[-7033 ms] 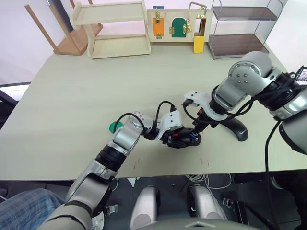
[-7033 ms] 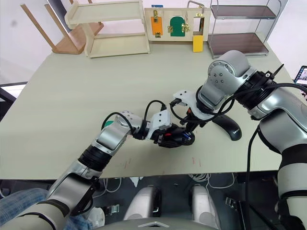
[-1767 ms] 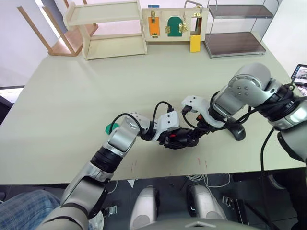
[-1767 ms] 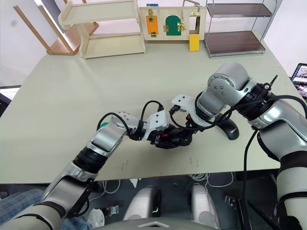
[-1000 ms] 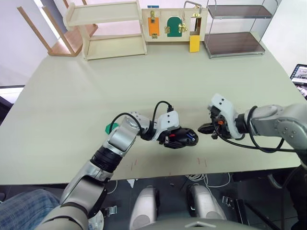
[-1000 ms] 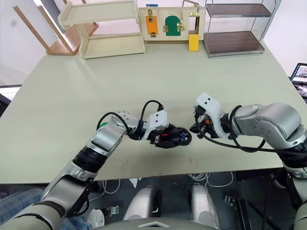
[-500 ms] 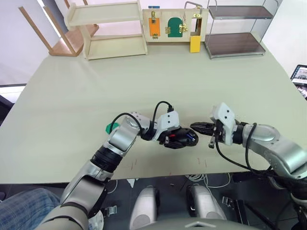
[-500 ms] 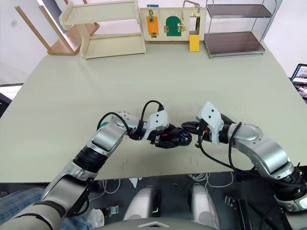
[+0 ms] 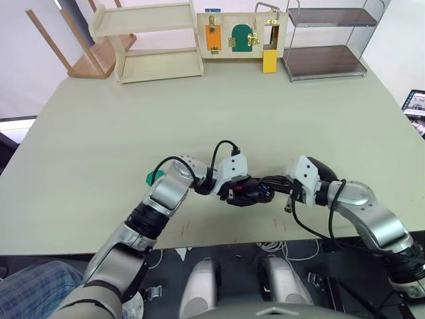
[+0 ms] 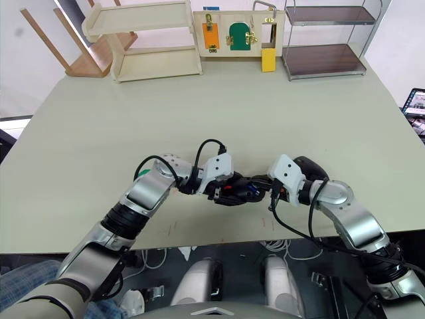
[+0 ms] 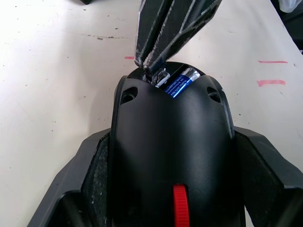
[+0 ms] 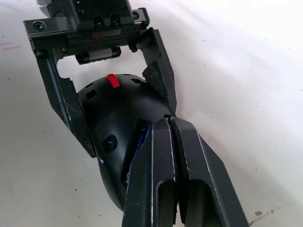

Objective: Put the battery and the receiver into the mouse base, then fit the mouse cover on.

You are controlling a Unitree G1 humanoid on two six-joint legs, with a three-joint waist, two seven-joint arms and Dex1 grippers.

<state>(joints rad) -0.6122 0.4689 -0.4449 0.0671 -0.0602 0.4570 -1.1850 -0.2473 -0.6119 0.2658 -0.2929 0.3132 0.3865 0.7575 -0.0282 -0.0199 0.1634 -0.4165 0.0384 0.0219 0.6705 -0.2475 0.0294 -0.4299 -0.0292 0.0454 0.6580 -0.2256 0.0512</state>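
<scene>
I have the mouse base [image 9: 247, 193] clamped across its sides in my left claw [image 9: 240, 191], held at the near middle of the bench [image 9: 99, 133]. In the left wrist view the two black fingers [image 11: 90, 184] bracket the body, the red scroll wheel [image 11: 179, 213] sits toward the camera, and the battery [image 11: 179, 81] lies in the recess at the far end, blue with white lettering.

My right claw [image 12: 165, 124] is pinched together, tips pressed into the rear of the base right beside the battery. A small metallic tab [image 11: 161, 76] sits at those tips; I think that is the receiver going into its slot, but it is too small for me to be sure, and I cannot tell whether the claw grips it or only pushes on it.

The mouse cover [image 10: 311, 167] lies just behind my right wrist on the bench, partly hidden.

Handling, as I judge it: the base is a light, rigid plastic shell with smooth curved flanks, so it could squirm in a side grip if I push hard off-axis. Holding it at the widest part of the sides, as now, looks right. The battery is small, hard and will roll if knocked loose. The cover is thin and slick; I would take it across its width near the middle.
</scene>
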